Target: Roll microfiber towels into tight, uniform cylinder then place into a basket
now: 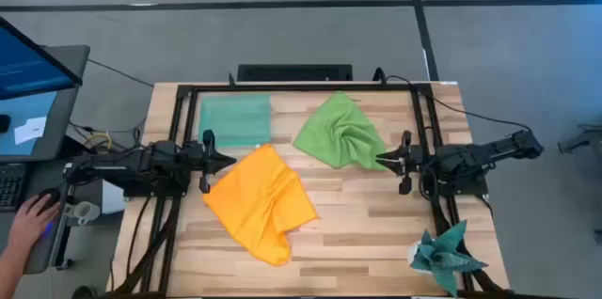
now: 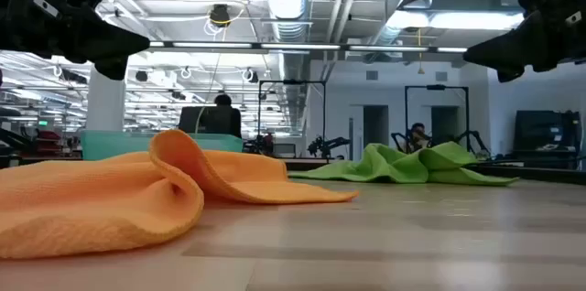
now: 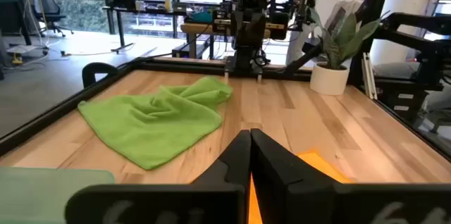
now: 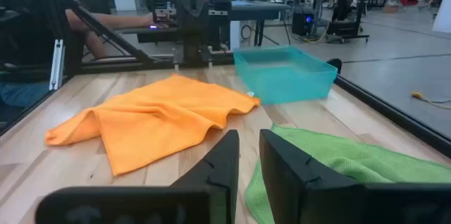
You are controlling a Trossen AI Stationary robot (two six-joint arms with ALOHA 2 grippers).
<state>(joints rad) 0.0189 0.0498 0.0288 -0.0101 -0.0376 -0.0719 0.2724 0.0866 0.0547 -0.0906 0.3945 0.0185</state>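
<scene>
Directly ahead of the left gripper (image 1: 229, 159), whose fingers rest together, lies the crumpled bright orange microfiber towel (image 1: 261, 201), nearer it than the slightly parted right gripper (image 1: 384, 159).

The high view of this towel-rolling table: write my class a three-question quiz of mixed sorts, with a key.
1. True or false: the orange towel lies in the basket.
2. Which towel lies nearest the right gripper? A orange, B green, C neither.
3. Fill in: the potted plant sits at the table's ____ corner on the right arm's side.

Key:
1. False; it lies crumpled on the table beside the basket.
2. B; the green towel reaches its fingertips.
3. Near. The left gripper is shut, the right slightly open.
</scene>
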